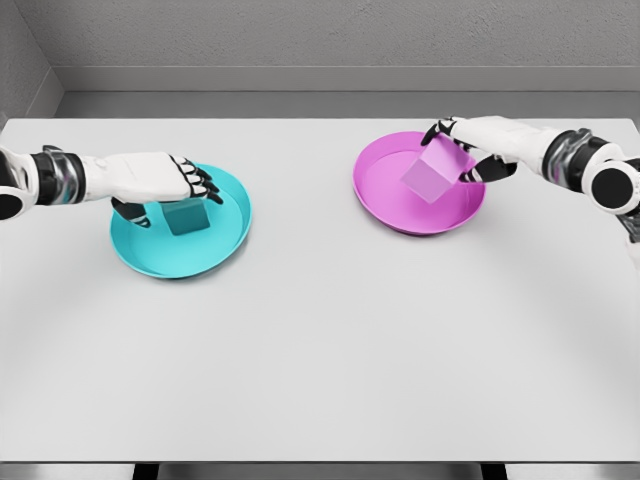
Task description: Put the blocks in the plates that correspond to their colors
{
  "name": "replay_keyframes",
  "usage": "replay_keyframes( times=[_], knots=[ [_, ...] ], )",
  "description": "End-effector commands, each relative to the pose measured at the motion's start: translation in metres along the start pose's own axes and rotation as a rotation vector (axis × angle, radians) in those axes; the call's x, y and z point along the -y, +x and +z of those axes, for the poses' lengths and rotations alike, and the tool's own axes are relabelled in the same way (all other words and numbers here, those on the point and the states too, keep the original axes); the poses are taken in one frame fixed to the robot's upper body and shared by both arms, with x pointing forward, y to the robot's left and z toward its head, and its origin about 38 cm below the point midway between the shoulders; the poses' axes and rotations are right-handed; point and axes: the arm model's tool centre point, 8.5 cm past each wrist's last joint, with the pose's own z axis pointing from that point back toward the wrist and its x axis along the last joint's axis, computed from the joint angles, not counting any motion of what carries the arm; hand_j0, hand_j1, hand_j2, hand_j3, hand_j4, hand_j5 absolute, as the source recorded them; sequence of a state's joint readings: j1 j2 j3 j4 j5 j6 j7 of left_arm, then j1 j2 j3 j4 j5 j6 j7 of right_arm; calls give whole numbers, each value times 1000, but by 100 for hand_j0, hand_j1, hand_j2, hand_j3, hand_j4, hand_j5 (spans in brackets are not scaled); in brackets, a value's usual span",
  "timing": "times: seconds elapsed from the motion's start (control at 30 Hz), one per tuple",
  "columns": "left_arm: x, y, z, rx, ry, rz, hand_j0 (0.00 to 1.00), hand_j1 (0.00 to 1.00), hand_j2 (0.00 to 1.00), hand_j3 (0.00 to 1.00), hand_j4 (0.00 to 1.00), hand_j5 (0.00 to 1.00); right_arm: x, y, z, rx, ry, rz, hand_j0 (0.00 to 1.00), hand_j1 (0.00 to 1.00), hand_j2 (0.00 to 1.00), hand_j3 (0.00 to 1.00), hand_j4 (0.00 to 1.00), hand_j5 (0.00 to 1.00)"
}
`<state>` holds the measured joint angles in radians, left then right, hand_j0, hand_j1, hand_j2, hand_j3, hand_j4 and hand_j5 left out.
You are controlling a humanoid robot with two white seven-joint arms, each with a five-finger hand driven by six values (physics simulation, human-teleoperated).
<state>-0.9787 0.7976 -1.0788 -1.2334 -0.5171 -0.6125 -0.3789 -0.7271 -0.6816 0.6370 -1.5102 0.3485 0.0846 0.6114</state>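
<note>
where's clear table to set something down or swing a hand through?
Free: the whole front of the table, and the strip between the cyan plate and pink plate. Crowded: over both plates, where the left hand is open over a block and the right hand holds one.

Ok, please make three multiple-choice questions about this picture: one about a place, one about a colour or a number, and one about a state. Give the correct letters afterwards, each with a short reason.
1. Where is the teal block?
A. over the teal plate
B. on the bare table
C. over the magenta plate

2. How many plates are on the table?
A. one
B. two
C. three

3. What is the right hand doing?
A. resting flat on the table
B. hanging open with nothing in it
C. gripping the magenta block

Answers:
1 A, the block shows inside the teal plate's rim, under the left hand.
2 B, only one teal and one magenta plate are visible.
3 C, its fingers are closed around the tilted block above the magenta plate.
</note>
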Motion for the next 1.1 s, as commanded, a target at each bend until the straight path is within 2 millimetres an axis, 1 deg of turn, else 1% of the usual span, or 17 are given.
replay_keyframes(
  times=[0.0,0.03,0.13,0.2,0.3,0.37,0.4,0.5,0.53,0.57,0.6,0.7,0.77,0.93,0.97,1.03,1.07],
  knots=[
    [-4,-4,6,-11,26,19,100,100,100,100,100,100,-2,2,-2,-15,4,-17,100,100,100,100,100,100],
    [-10,-9,12,-21,64,42,100,100,100,100,100,100,-2,2,-2,-15,4,-16,100,100,100,100,100,100],
    [-15,-13,21,-22,117,95,100,100,100,100,100,100,-2,2,-2,-14,4,-16,100,100,100,100,100,100],
    [-5,-20,37,-49,184,180,100,100,100,100,100,100,-2,2,-2,-14,4,-14,100,100,100,100,100,100],
    [-4,-28,56,-72,211,215,100,100,100,100,100,100,1,4,1,-8,-3,-4,100,100,100,100,100,100],
    [10,-34,76,-96,205,259,100,100,100,100,100,100,2,5,3,-5,-7,4,100,100,100,100,100,100],
    [17,-34,82,-102,202,281,100,100,100,100,100,100,3,8,4,4,-11,9,100,100,100,100,100,100],
    [20,-38,92,-120,196,286,100,100,100,100,100,100,11,15,13,24,-33,39,100,100,100,100,100,100],
    [23,-42,105,-141,197,300,100,100,100,100,100,100,14,18,19,28,-39,56,100,100,100,100,100,100],
    [32,-41,106,-140,194,330,100,100,100,100,100,100,16,17,25,27,-42,72,100,100,100,100,100,100],
    [34,-41,107,-143,187,332,100,100,100,100,100,100,17,19,28,33,-44,86,100,100,100,100,100,100],
    [35,-43,108,-150,180,325,100,100,100,100,100,100,30,17,45,104,-83,156,100,100,100,100,100,100],
    [35,-42,108,-149,180,324,100,100,100,100,100,100,32,11,57,133,-73,220,100,100,100,100,100,100],
    [35,-42,108,-150,179,323,100,100,100,100,100,100,9,5,87,262,-73,307,100,100,100,100,100,100],
    [35,-43,108,-151,180,323,100,100,100,100,100,100,1,-3,95,267,-83,298,100,100,100,100,100,100],
    [34,-42,108,-149,180,322,100,100,100,100,100,100,1,-6,105,292,-86,331,100,100,100,100,100,100],
    [35,-42,107,-148,177,322,100,100,100,100,100,100,-5,-8,107,304,-72,344,100,100,100,100,100,100]
  ],
)
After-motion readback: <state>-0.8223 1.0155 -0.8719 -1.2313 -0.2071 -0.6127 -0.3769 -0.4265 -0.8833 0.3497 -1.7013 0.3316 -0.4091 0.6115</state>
